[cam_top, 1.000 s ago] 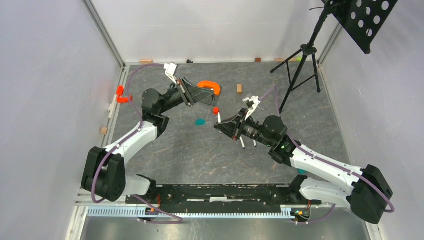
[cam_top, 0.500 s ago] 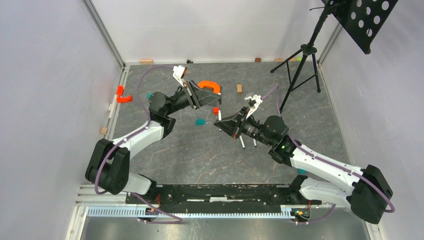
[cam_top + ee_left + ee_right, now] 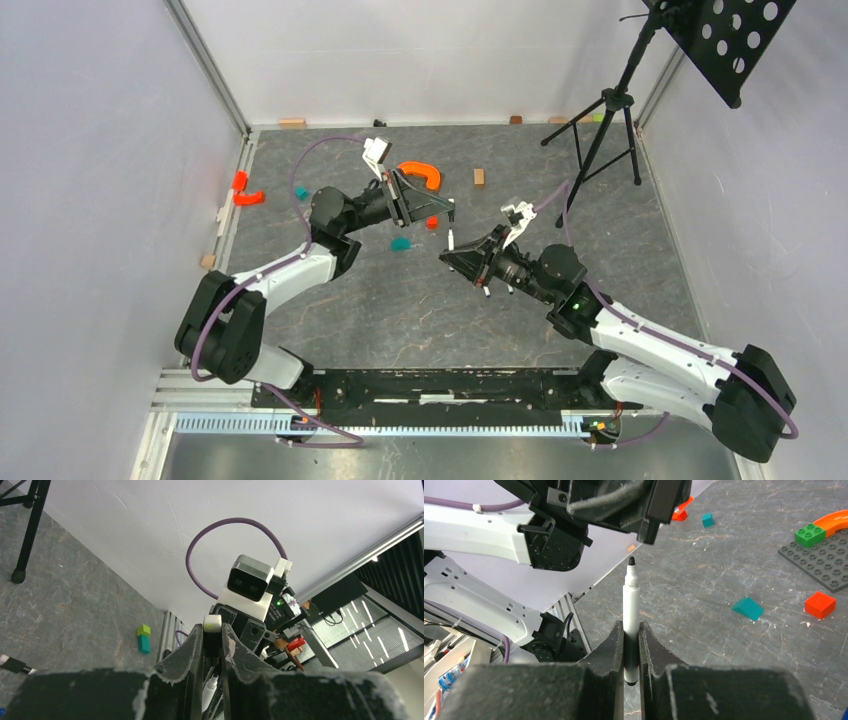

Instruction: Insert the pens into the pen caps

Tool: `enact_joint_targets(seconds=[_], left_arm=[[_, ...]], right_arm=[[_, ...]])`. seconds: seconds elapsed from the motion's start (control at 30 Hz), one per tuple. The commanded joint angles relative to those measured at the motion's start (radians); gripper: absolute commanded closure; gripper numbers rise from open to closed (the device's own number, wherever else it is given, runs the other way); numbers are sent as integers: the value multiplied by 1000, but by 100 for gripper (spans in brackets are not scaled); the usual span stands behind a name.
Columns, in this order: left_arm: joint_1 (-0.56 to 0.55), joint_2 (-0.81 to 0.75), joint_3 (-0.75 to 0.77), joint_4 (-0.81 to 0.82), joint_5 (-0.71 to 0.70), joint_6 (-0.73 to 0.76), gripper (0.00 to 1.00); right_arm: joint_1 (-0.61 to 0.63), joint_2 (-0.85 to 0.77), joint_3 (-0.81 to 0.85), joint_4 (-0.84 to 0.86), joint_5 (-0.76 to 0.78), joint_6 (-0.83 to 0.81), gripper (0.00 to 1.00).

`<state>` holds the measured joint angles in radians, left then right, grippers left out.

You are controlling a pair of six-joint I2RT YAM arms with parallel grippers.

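My right gripper (image 3: 631, 630) is shut on a white pen (image 3: 631, 600) that slants toward the back with its dark tip up. In the top view the right gripper (image 3: 456, 254) holds this pen (image 3: 450, 240) near the middle of the floor. My left gripper (image 3: 212, 637) is shut on a black pen cap (image 3: 212, 645) with a white end. In the top view the left gripper (image 3: 446, 208) is just above and left of the pen. In the right wrist view the pen cap (image 3: 651, 529) hangs a short gap above and right of the pen's tip. Another pen (image 3: 486, 291) lies partly hidden under my right arm.
An orange curved piece (image 3: 420, 172), a red brick (image 3: 432, 222) and a teal piece (image 3: 400, 243) lie near the left gripper. A dark baseplate (image 3: 819, 560) carries a green brick (image 3: 810, 534). A tripod (image 3: 600, 120) stands at the back right, with a wood block (image 3: 479, 177) nearby.
My left arm has swung right with the cap, closing on the pen's tip. My right gripper has shifted slightly right and down with the pen.
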<state>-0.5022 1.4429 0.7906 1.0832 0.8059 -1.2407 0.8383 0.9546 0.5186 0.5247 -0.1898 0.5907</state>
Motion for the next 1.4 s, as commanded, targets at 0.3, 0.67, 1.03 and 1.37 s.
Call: enact_joint_targets(seconds=[0.3, 0.67, 1.03, 1.37], left_arm=[[1, -51, 15, -14, 27, 81, 98], [0, -73, 13, -14, 39, 101, 98], [1, -70, 12, -9, 48, 116, 98], [1, -67, 12, -20, 47, 123, 98]], right_arm=[[24, -3, 7, 13, 22, 10, 100], [28, -5, 50, -37, 57, -5, 100], [29, -1, 87, -52, 64, -18, 100], [28, -7, 87, -54, 70, -20, 100]])
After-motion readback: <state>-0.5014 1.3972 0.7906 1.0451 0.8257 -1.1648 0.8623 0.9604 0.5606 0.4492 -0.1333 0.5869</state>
